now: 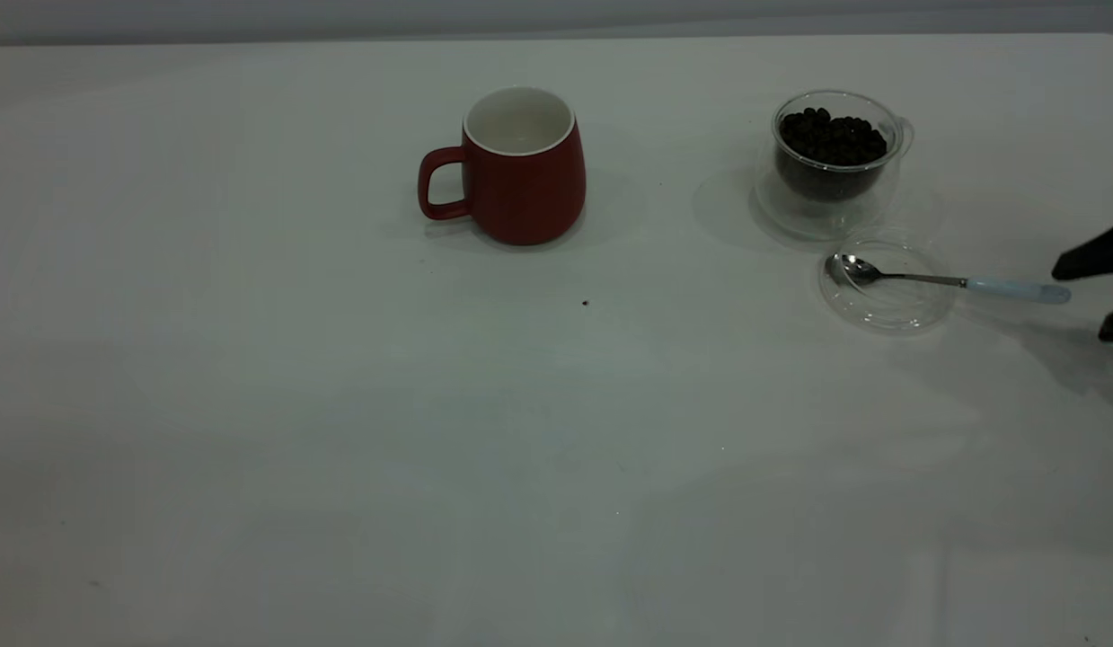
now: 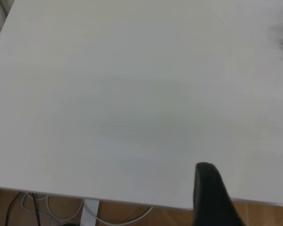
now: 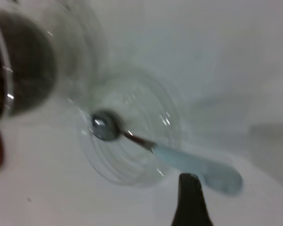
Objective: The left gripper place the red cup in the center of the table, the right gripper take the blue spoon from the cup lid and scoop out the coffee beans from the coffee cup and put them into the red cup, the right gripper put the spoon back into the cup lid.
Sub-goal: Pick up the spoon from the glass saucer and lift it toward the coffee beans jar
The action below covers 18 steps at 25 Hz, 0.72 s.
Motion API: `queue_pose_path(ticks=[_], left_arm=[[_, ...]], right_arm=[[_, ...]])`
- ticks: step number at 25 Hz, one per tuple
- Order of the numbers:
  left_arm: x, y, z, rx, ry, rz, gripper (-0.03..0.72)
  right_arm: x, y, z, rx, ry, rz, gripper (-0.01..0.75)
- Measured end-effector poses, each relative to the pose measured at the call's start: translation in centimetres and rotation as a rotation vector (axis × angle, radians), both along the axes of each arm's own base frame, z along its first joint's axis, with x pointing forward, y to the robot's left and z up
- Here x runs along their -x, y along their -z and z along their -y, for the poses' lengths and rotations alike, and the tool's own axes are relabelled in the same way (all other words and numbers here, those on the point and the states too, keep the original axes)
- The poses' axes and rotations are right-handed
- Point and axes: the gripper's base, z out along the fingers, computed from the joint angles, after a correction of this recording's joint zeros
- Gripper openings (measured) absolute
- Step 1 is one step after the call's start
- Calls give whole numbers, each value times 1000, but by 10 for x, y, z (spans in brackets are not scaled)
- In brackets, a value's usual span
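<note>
right hand [image 1: 1095,301] open, empty, at spoon [image 1: 947,280] handle | spoon in lid [image 1: 887,310] | mug [image 1: 518,168] mid-tabletop [image 1: 340,431] | left hand open, empty

Matte red cup [image 1: 520,175] — clear glass lid [image 1: 887,289].

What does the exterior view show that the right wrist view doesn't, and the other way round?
Only the exterior view shows the whole red cup standing upright with its white inside bare, and the coffee beans clearly heaped in the coffee cup. The right wrist view shows from close up a finger of the right gripper hanging close over the blue spoon. Both show the spoon's bowl lying in the cup lid, handle sticking out past the rim, on the table.
</note>
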Motion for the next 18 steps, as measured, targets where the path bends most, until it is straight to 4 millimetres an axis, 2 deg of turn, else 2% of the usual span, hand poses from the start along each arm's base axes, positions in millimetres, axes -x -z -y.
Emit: queue_pose_path(ticks=[5, 13, 18], left_arm=[[0, 0, 0, 0, 0, 0, 445], [0, 0, 0, 0, 0, 0, 445], [0, 0, 0, 0, 0, 0, 445]], right_arm=[[-5, 4, -5, -88, -23, 54, 577], [-1, 25, -9, -118, -46, 30, 577], [-3, 26, -10, -135, -54, 50, 577]])
